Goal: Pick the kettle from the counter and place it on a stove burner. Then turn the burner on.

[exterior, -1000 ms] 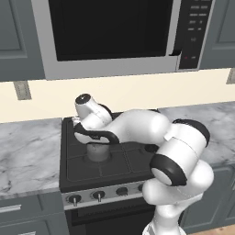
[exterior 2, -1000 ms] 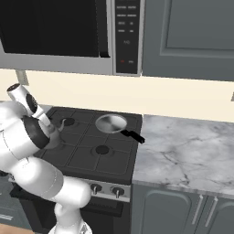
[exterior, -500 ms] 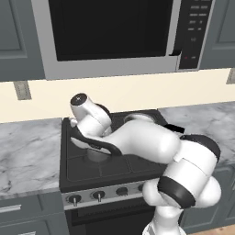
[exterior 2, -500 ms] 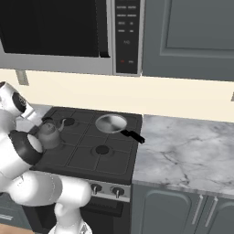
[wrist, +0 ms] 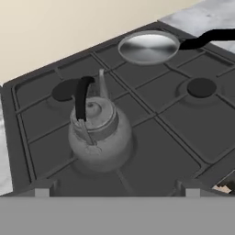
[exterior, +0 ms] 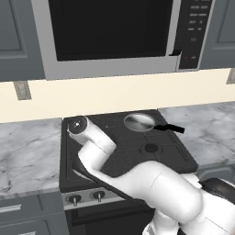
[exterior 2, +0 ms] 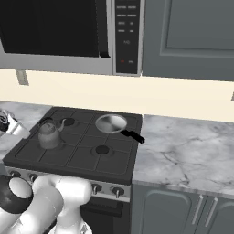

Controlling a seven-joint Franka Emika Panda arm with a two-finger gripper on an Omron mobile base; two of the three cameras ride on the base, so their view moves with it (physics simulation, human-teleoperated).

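Silver frying pan (exterior 2: 111,123) with black handle at frame centre; microwave (exterior: 114,34) across the top.

Kettle (wrist: 98,133) covers its burner; arm (exterior: 137,179) hides the stove's (exterior: 170,153) near-left part; pan handle (wrist: 209,39) cut by right edge in hand view.

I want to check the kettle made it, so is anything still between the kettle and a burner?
No. The kettle already stands on the stove's front left burner, seen in the hand view and the right base view. The pan sits on the back right burner, apart from it.
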